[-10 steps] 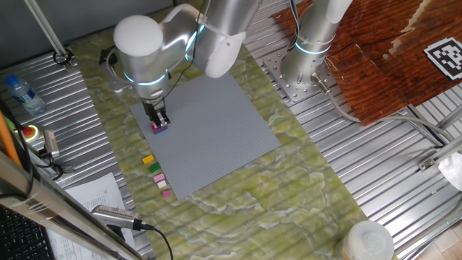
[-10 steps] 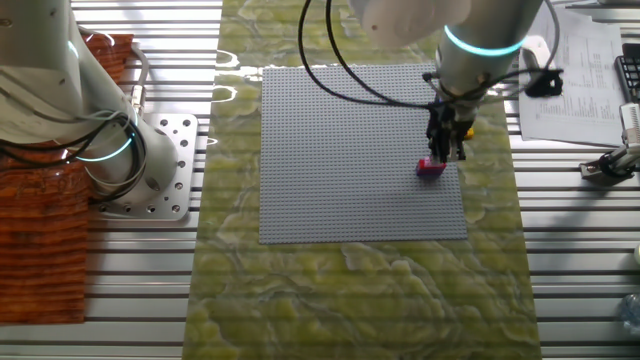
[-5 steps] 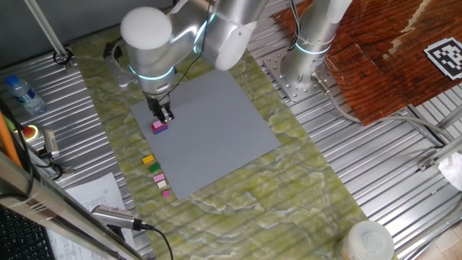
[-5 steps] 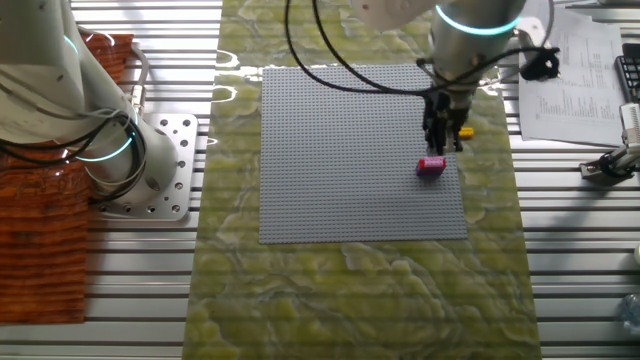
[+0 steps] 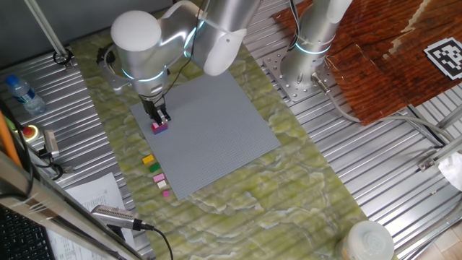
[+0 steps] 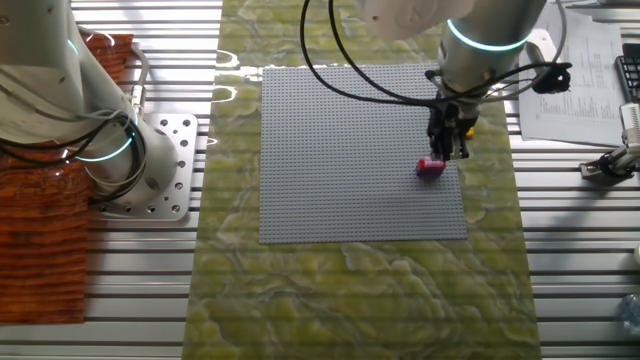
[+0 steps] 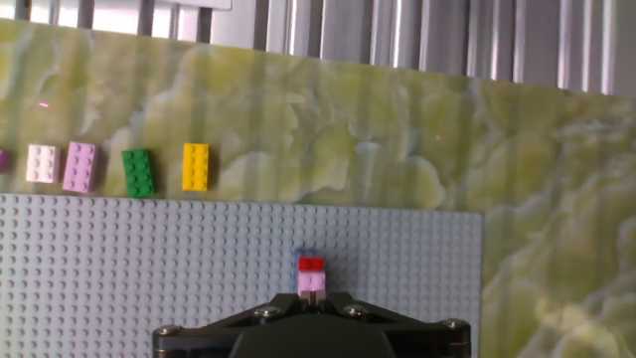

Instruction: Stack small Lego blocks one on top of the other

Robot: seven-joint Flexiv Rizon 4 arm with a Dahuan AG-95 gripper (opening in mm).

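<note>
A small stack of Lego blocks (image 5: 159, 127), red and pink, stands on the grey baseplate (image 5: 216, 137) near its left edge. It also shows in the other fixed view (image 6: 431, 167) and in the hand view (image 7: 311, 274). My gripper (image 5: 162, 118) hangs just above the stack with its jaws together and nothing between them; in the hand view its fingertips (image 7: 311, 298) sit right before the stack. Loose blocks lie in a row on the mat: yellow (image 7: 196, 166), green (image 7: 137, 172), pink (image 7: 79, 166), white (image 7: 42, 163).
My own arm's base (image 5: 307, 65) stands behind the baseplate. A water bottle (image 5: 22, 94), a red button (image 5: 29, 132) and papers (image 5: 90, 195) lie at the left. A brown cloth (image 5: 390, 58) lies at the right.
Half a second ago the gripper was already just above the stack; now it is still just above it. The stack has not moved.
</note>
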